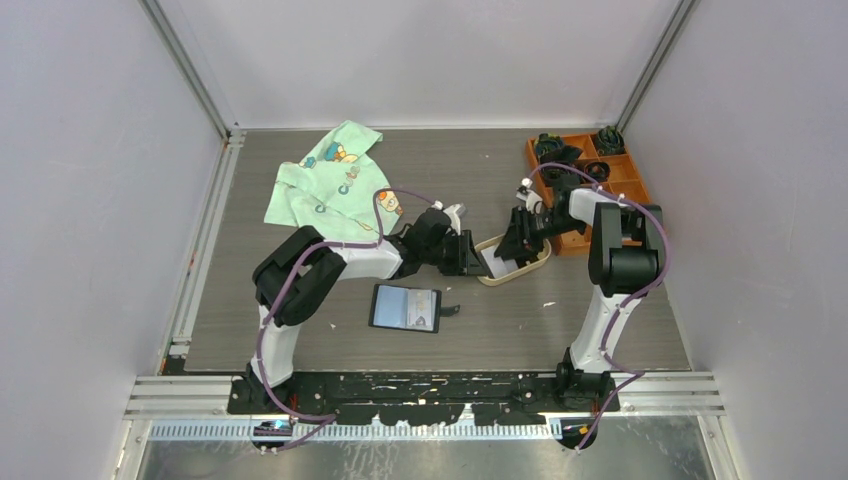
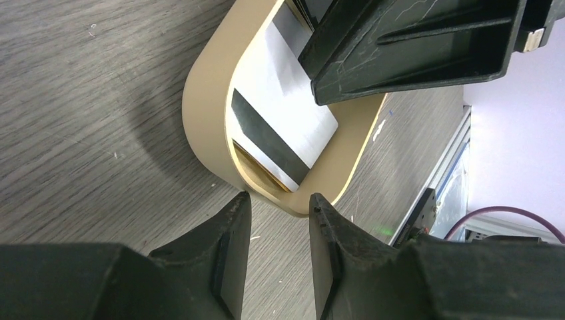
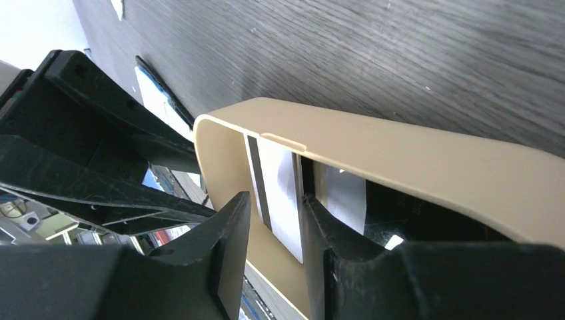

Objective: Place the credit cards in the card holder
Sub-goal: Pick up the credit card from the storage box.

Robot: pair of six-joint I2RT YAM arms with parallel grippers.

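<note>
Step in hand: pick-up of a striped white credit card [image 2: 283,117] from the beige tray [image 2: 206,127], centre of the overhead frame. Left tool [image 2: 278,203] part-open at the tray's end rim, gripping it; right tool [image 3: 276,200] part-open over the card, apparently unclamped. Next, likely: pinch a card edge, lift, carry to the card holder [image 1: 405,308], lying open at lower centre of the tabletop [image 1: 600,320].

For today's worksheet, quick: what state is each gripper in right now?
Left gripper: clamped on the beige tray rim.
Right gripper: jaws astride a white card; grip cannot be told.
</note>
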